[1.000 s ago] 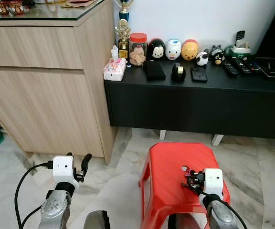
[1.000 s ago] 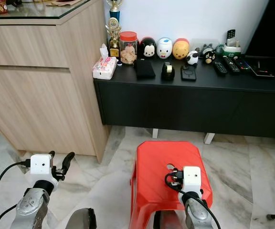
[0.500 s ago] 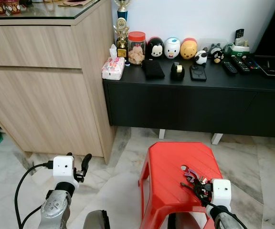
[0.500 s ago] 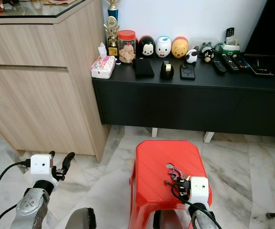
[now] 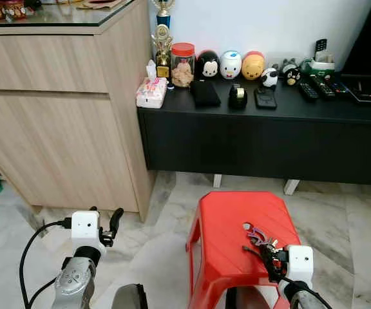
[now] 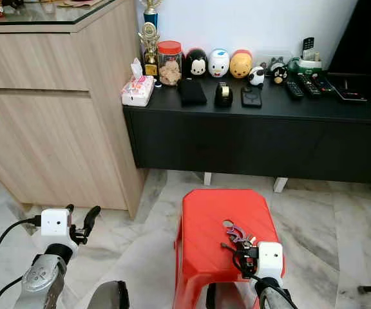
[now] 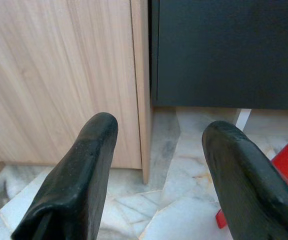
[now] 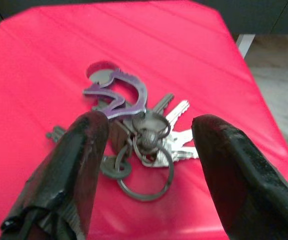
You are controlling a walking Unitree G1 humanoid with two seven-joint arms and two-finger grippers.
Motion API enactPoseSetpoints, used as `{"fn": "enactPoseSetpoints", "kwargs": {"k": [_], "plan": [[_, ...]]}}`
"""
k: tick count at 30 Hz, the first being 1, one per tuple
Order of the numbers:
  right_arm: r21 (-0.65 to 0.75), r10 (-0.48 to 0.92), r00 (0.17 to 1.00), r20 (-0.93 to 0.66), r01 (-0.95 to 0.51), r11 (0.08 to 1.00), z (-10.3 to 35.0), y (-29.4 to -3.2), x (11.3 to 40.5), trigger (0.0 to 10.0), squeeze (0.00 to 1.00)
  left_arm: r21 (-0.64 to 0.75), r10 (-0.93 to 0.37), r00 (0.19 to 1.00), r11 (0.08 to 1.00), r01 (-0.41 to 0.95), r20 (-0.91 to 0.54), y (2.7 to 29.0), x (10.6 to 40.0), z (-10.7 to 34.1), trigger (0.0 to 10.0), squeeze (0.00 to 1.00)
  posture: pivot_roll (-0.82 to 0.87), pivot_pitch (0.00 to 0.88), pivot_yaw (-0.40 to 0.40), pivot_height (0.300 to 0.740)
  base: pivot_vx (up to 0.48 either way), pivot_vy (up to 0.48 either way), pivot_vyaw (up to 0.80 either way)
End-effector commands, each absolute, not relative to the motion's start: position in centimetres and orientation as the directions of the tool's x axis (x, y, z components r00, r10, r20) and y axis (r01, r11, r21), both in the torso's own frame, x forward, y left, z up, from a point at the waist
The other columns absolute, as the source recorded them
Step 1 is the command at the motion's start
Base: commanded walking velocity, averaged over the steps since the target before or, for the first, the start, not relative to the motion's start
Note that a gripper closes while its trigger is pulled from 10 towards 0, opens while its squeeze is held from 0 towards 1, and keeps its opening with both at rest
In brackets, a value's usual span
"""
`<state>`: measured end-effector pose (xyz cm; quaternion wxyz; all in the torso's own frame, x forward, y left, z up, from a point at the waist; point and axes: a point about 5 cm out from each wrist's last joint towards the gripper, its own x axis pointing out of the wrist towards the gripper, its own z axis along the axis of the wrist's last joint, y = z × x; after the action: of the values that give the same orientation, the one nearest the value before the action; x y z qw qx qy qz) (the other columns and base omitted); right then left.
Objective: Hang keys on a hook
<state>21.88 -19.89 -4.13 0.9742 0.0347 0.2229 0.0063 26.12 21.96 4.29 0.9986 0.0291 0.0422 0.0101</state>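
Red stool (image 5: pixel 227 225), keys (image 8: pixel 134 132) between right end effector (image 8: pixel 144 165) fingers (image 8: pixel 79 160)

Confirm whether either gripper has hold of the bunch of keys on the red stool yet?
Neither. The metal key bunch lies on the red plastic stool between the open right gripper, untouched. The left gripper is open and empty.

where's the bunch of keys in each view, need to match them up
Left eye view: the keys lie on the red stool, just ahead of the right gripper.
Right eye view: same spot, keys on the stool top.
Right wrist view: keys lie framed between the open fingers.
Left wrist view: not in it.
Shared landmark: the red stool.
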Motion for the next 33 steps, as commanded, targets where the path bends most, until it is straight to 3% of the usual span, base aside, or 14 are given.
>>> {"fn": "enactPoseSetpoints", "kwargs": {"k": [1,33], "plan": [[0.074,0.041,0.892,-0.450,-0.009,0.997,-4.22,-19.70,22.04,10.0,0.00,0.080,0.024,0.994,0.997,-0.015,-0.103,22.14,25.82,3.88,10.0,0.00,0.04,0.000,-0.032,0.586,0.000,0.000,0.00],[0.153,0.025,0.857,-0.514,0.063,0.986,-4.85,-18.88,22.32,10.0,0.00,0.090,0.008,0.994,0.996,0.002,-0.110,22.32,25.92,4.00,10.0,0.00,0.05,0.000,-0.018,0.586,0.000,0.000,0.00]]}}
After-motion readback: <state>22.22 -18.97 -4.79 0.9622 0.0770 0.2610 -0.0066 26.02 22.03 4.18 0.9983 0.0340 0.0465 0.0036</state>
